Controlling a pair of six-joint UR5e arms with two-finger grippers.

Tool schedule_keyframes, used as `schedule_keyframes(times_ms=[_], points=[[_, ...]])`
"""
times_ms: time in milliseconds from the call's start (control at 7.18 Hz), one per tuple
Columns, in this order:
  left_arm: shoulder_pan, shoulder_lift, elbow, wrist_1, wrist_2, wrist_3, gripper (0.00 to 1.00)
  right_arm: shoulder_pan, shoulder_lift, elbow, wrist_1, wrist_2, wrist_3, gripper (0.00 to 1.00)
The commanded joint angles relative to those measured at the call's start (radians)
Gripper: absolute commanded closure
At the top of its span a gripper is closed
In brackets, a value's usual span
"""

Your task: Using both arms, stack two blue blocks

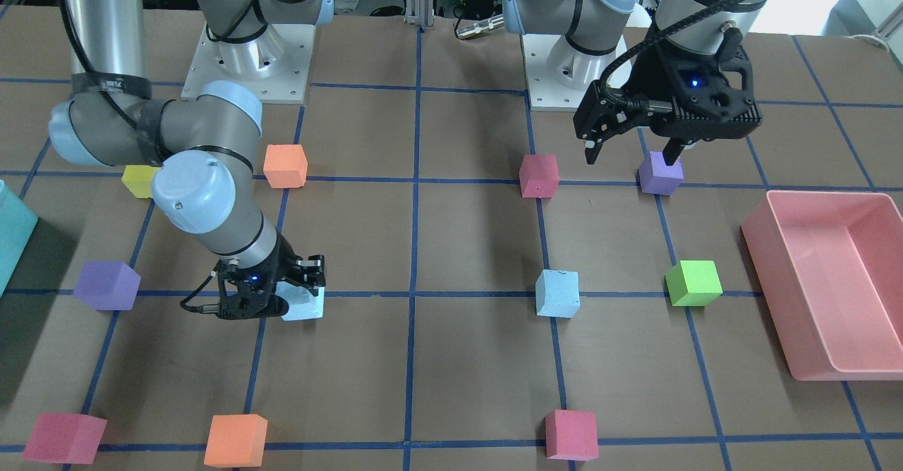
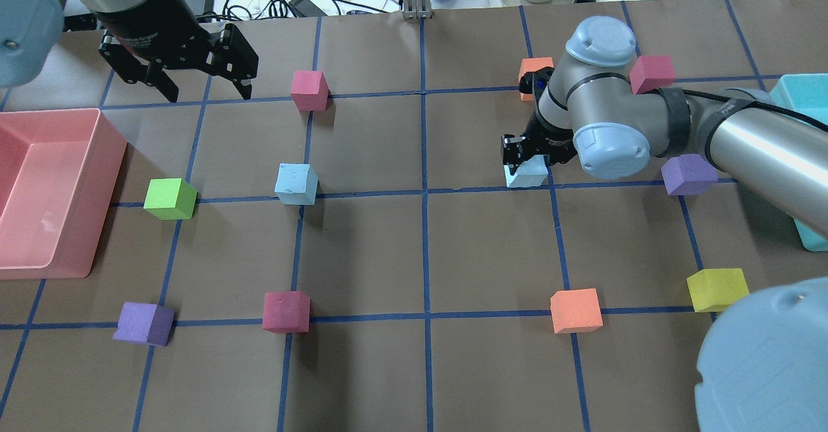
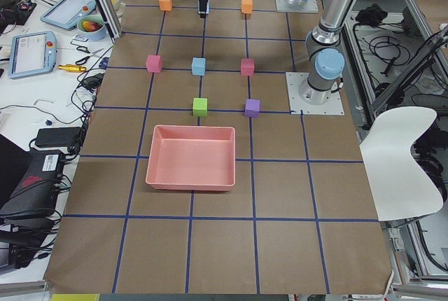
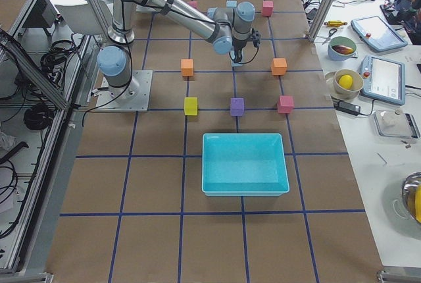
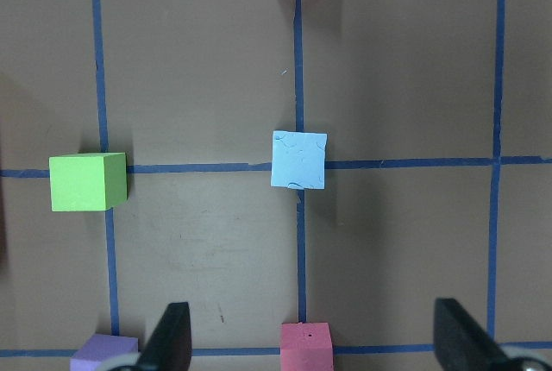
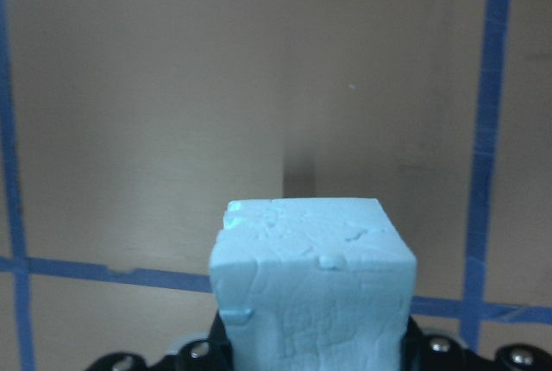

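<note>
One pale blue block [image 2: 296, 184] sits alone on a grid crossing on the left half of the table; it also shows in the front view [image 1: 557, 292] and in the middle of the left wrist view [image 5: 299, 160]. My left gripper [image 2: 208, 94] hangs open and empty high above the table, beyond that block. My right gripper [image 2: 527, 165] is low and shut on the second blue block [image 2: 529, 176], which fills the bottom of the right wrist view [image 6: 315, 289]. I cannot tell whether that block rests on the table or is just off it.
A pink bin [image 2: 103, 193] stands at the left edge and a teal bin [image 2: 792, 89] at the right. A green cube [image 2: 170, 198] lies near the free blue block. Red [image 2: 308, 90], purple [image 2: 689, 174], orange [image 2: 576, 310] and yellow [image 2: 717, 289] cubes are scattered on the grid.
</note>
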Motion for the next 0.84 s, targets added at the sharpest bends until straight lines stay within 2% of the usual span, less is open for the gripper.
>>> schedule_keyframes(times_ms=[0,278,557,696], points=[[0.000,0.005,-0.004,-0.002,0.002,-0.002,0.00,0.142,0.124,-0.195,-0.001,0.034,0.151,0.84],[0.000,0.002,-0.006,-0.002,0.000,-0.001,0.00,0.215,0.267,-0.384,-0.007,0.013,0.213,0.83],[0.000,0.001,-0.006,-0.002,0.002,-0.001,0.00,0.215,0.312,-0.420,-0.012,0.014,0.204,0.80],[0.000,0.001,-0.006,0.000,0.002,-0.001,0.00,0.215,0.317,-0.419,-0.012,0.001,0.202,0.44]])
